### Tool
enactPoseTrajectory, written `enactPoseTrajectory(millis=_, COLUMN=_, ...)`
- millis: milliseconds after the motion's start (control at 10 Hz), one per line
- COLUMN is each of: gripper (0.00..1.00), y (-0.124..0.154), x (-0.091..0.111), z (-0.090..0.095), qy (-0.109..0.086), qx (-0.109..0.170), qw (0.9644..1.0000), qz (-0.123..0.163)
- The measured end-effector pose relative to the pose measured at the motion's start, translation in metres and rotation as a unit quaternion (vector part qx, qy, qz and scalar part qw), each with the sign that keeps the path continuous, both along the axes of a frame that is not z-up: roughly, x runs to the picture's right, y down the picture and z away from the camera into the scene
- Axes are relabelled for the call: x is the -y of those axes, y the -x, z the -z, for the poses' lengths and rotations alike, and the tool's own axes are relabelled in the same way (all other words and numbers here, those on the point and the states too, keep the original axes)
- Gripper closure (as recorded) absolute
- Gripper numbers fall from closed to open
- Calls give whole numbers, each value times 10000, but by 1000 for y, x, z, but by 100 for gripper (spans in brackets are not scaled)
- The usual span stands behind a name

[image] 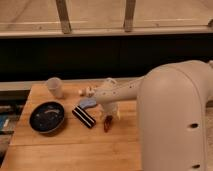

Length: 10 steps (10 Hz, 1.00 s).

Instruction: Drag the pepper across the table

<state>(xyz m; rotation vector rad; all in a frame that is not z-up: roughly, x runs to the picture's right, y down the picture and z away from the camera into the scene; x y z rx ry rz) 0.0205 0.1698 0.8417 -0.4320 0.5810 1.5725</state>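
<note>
The small red-orange pepper (107, 123) lies on the light wooden table (65, 150), just right of centre. My gripper (112, 113) points down from the white arm and sits right above the pepper's far end, touching it or nearly so. The arm reaches in from the right and hides the table's right side.
A black-and-white striped block (84, 116) lies just left of the pepper, with a blue object (87, 103) behind it. A dark bowl (46, 117) sits at the left, a white cup (55, 87) at the back left, and a small white item (85, 91) at the back.
</note>
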Motion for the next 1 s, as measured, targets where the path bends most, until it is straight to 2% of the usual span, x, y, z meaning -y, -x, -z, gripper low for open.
enactPoseTrajectory(millis=700, gripper=37, y=6, x=-21, z=-8, qy=223, qx=52, qw=9996, qz=-193)
enactPoseTrajectory(millis=1000, gripper=64, y=8, x=-24, z=-9, qy=242, qx=103, qw=9995, qz=-200)
